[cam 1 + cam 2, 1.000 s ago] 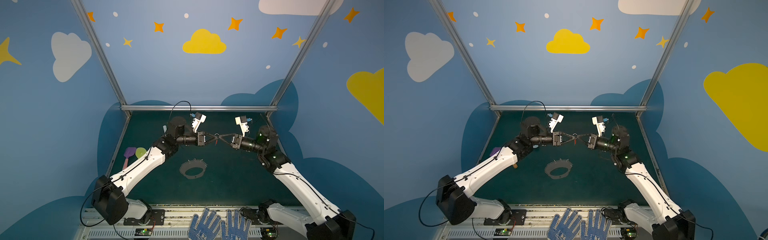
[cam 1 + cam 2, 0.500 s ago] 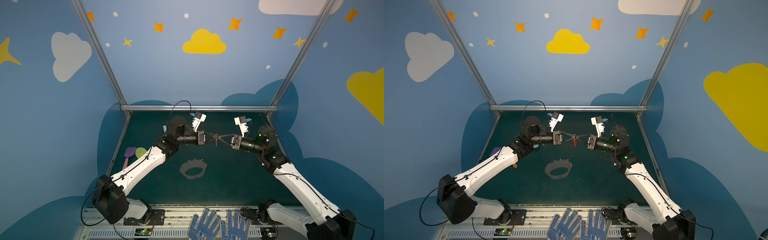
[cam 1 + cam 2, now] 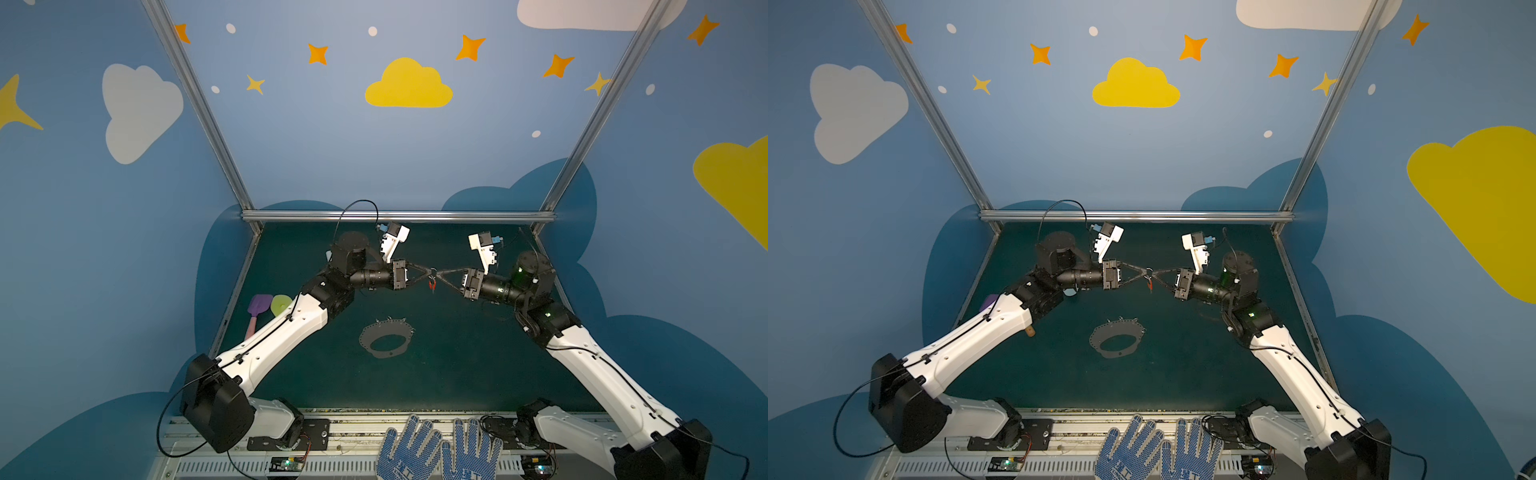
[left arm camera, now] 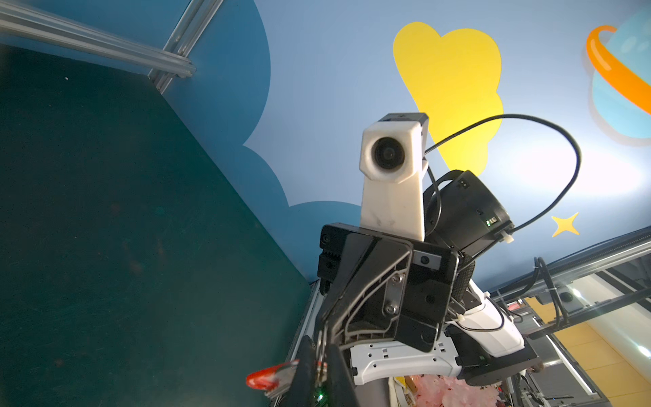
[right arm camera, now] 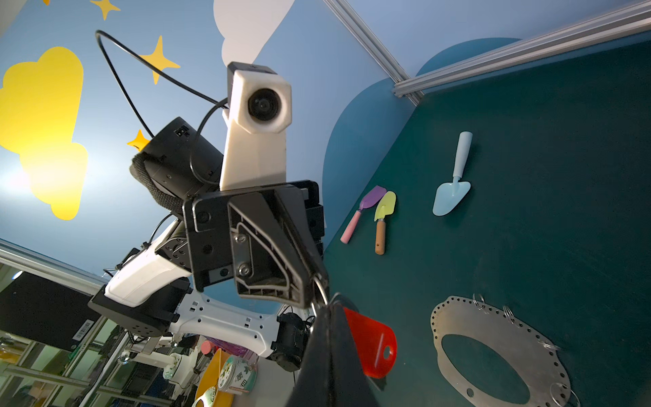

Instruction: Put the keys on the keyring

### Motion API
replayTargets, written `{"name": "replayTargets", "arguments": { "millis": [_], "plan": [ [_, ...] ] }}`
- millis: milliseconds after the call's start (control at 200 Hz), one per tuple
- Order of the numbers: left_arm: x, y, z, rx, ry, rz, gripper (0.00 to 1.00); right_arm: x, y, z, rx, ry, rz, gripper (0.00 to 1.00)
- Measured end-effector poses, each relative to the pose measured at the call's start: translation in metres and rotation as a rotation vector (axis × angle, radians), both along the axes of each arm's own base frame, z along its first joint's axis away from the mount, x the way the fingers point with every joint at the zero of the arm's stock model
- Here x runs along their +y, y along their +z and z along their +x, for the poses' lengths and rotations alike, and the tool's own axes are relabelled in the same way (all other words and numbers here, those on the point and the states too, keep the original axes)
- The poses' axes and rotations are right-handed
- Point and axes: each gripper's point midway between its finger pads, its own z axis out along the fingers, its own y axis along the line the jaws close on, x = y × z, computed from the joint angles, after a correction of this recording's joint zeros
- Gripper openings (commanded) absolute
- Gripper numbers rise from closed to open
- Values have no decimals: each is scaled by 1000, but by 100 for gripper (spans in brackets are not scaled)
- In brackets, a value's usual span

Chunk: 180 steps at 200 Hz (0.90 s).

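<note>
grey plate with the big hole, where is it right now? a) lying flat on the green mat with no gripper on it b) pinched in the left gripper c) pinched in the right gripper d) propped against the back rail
a: the grey plate lies flat on the mat, while the left gripper and right gripper meet in the air beyond it, pinching a small wire ring that carries the red key.

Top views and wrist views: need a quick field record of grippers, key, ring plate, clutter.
left gripper: shut on a small silver wire ring, held in mid-air
right gripper: shut on the small silver key with a red-orange plastic head; tips meet the left's
key pose: red head hangs below the pinch
flat grey oval plate with a large central hole: lying on the dark green table, untouched
pastel toy shovels: on the table, apart from the plate
</note>
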Motion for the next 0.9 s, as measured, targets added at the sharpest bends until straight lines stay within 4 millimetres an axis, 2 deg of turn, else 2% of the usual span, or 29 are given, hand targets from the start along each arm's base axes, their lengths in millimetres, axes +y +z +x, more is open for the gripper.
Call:
{"name": "replayTargets", "arguments": {
  "millis": [125,190,371,651,826,901],
  "plan": [
    [0,0,0,-4,-1,1,4,0,0,0,3,1,1,0],
    [0,0,0,-7,-2,1,4,0,0,0,7,0,3,13],
    [0,0,-1,-6,-5,0,4,-2,5,-1,6,-8,19,30],
    [0,0,-1,-6,-5,0,4,-3,14,-1,-2,-9,71,34],
    [0,0,-1,-6,-5,0,4,0,8,1,16,0,78,35],
    [0,0,-1,-6,-5,0,4,0,5,1,25,4,78,32]
  ]
}}
